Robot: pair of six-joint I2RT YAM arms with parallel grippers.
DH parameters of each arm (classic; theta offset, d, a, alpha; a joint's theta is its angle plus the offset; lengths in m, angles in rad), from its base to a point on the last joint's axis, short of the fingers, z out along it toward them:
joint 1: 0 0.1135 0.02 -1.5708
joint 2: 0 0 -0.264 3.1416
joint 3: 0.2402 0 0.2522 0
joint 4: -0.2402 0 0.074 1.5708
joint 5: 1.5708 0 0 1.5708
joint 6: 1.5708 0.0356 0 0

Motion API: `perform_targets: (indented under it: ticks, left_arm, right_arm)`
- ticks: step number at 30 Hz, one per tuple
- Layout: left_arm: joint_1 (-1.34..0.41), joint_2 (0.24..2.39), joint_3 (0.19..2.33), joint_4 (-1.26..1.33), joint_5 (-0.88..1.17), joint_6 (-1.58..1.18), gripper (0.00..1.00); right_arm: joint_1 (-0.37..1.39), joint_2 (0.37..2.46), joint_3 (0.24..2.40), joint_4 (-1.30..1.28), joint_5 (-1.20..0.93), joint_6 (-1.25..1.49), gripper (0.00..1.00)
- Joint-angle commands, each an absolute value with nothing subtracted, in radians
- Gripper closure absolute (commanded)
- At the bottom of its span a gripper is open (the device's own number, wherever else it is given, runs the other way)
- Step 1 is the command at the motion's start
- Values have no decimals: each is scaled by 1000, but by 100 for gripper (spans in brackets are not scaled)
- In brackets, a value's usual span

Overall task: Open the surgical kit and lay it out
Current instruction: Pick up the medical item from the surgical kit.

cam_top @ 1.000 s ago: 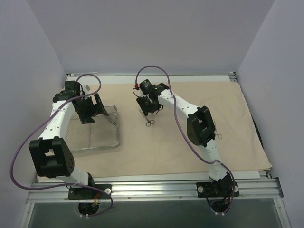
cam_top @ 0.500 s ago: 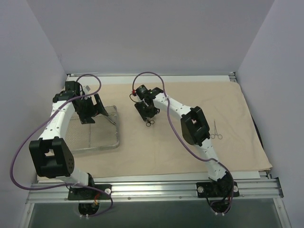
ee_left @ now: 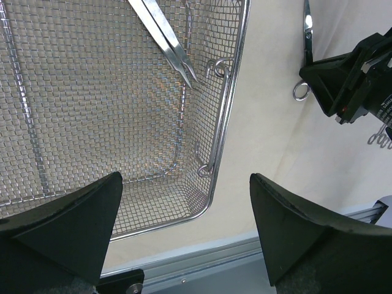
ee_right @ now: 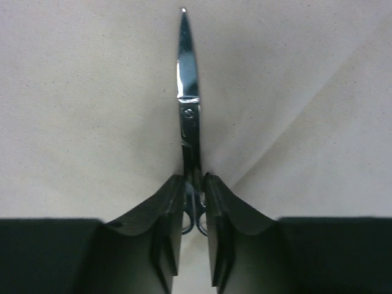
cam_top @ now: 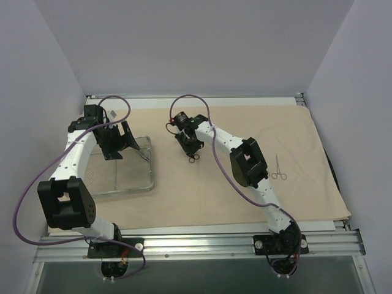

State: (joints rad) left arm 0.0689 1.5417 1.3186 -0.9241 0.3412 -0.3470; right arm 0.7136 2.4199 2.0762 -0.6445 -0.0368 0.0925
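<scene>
A: Between the fingers of the right gripper point(ee_right: 195, 190): the scissors point(ee_right: 187, 79), pinched at the shanks just ahead of the rings. Blades point away, flat on the beige cloth point(ee_right: 73, 92).
B: Handling?
A: Light, stiff, slick steel, I'd judge. Thin, so it may pivot in the pinch. A hold on the shanks looks soundest.
B: Containers?
A: Below the left gripper point(ee_left: 185, 177), jaws wide and holding nothing: the wire-mesh tray point(ee_left: 229, 104), with one tweezer-like instrument point(ee_left: 165, 37) inside, ahead of the fingers. Another ring-handled instrument point(cam_top: 278, 168) lies on the cloth, well apart from the right gripper.
</scene>
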Motion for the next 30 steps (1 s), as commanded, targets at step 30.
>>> perform_targets:
  ticks: [30]
  left_arm:
    - [81,1532,1319,-887,350,-350,6]
  right_arm:
    - [601,2168,2082,-794,-49,121,100]
